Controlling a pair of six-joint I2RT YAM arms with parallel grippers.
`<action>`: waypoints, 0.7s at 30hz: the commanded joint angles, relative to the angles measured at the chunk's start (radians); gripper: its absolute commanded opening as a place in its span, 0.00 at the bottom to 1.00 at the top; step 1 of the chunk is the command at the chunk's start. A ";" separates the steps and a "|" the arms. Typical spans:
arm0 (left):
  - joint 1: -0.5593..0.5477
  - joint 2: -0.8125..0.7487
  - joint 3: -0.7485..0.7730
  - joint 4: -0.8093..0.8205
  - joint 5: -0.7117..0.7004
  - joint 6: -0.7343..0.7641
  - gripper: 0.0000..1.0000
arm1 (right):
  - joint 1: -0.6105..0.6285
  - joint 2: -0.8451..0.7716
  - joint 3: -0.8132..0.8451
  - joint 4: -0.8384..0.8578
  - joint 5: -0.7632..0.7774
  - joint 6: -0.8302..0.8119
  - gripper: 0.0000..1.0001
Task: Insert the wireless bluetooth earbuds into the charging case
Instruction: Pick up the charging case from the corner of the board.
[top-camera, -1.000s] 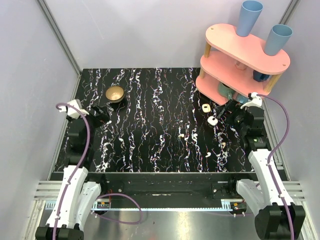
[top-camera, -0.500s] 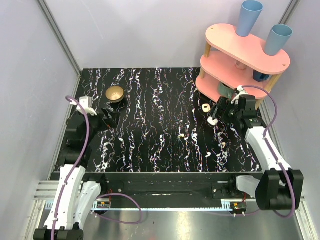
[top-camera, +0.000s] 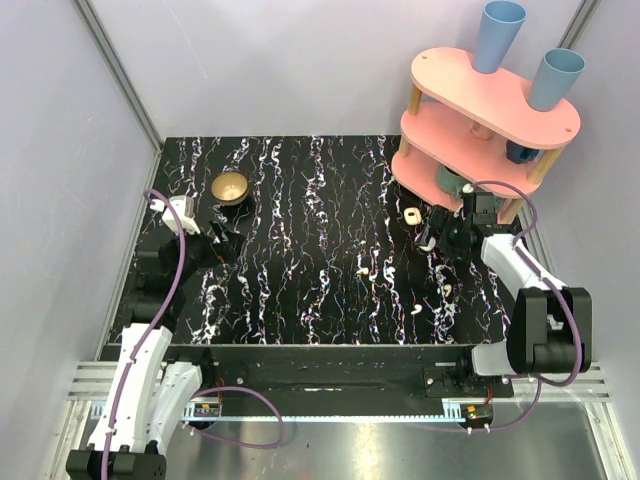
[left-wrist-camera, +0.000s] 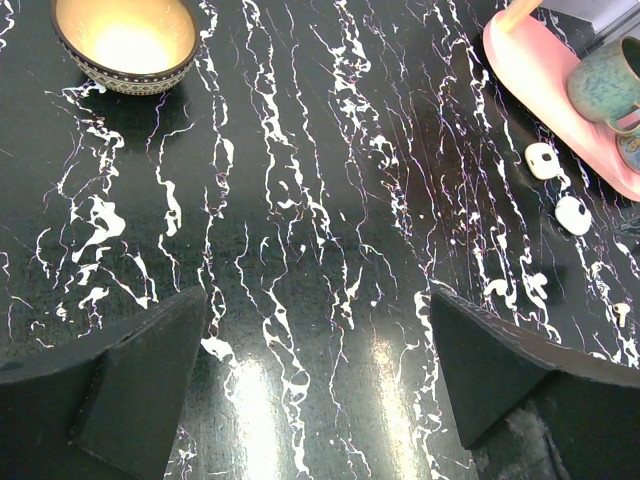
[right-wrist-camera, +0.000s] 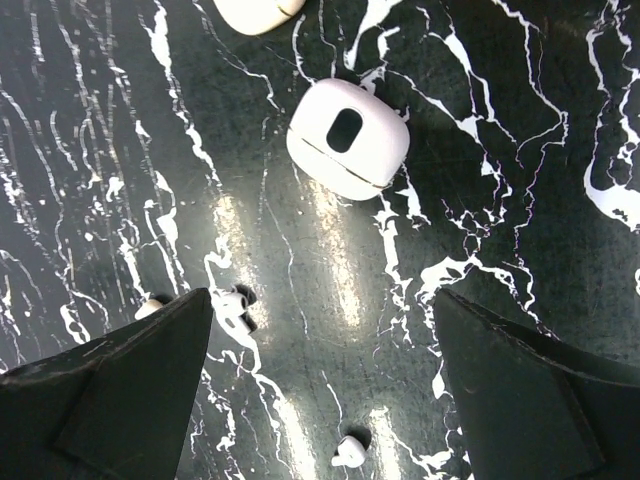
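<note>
Several tiny earbuds lie loose on the black marbled table: a cream one (top-camera: 363, 270), a white one (top-camera: 388, 268), a cream one (top-camera: 447, 290) and a white one (top-camera: 417, 310). A white charging case (right-wrist-camera: 348, 138) lies closed with a dark oval on top. A cream case (top-camera: 411, 215) lies just beyond it. My right gripper (top-camera: 435, 232) is open and empty, hovering over the white case. In the right wrist view (right-wrist-camera: 320, 390), two white earbuds (right-wrist-camera: 232, 305) (right-wrist-camera: 349, 452) lie between its fingers. My left gripper (top-camera: 215, 240) is open and empty at the far left, over bare table (left-wrist-camera: 315, 385).
A pink three-tier shelf (top-camera: 490, 110) with blue cups (top-camera: 497, 35) and a teal mug (left-wrist-camera: 610, 85) stands at the back right, close to my right arm. A gold bowl (top-camera: 230, 187) sits at the back left, just beyond my left gripper.
My right arm has swung back and inward, bringing its gripper over the white case. My left gripper has shifted a little right and forward. Cases and earbuds have not moved.
</note>
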 joint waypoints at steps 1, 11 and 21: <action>0.004 -0.013 0.036 0.019 0.007 0.008 0.99 | -0.001 0.047 0.027 0.049 0.025 0.020 1.00; 0.006 -0.002 0.036 0.019 0.006 0.005 0.99 | -0.001 0.177 0.033 0.172 0.044 0.030 1.00; 0.006 0.013 0.037 0.016 0.006 0.002 0.99 | 0.005 0.249 0.072 0.177 0.044 -0.008 1.00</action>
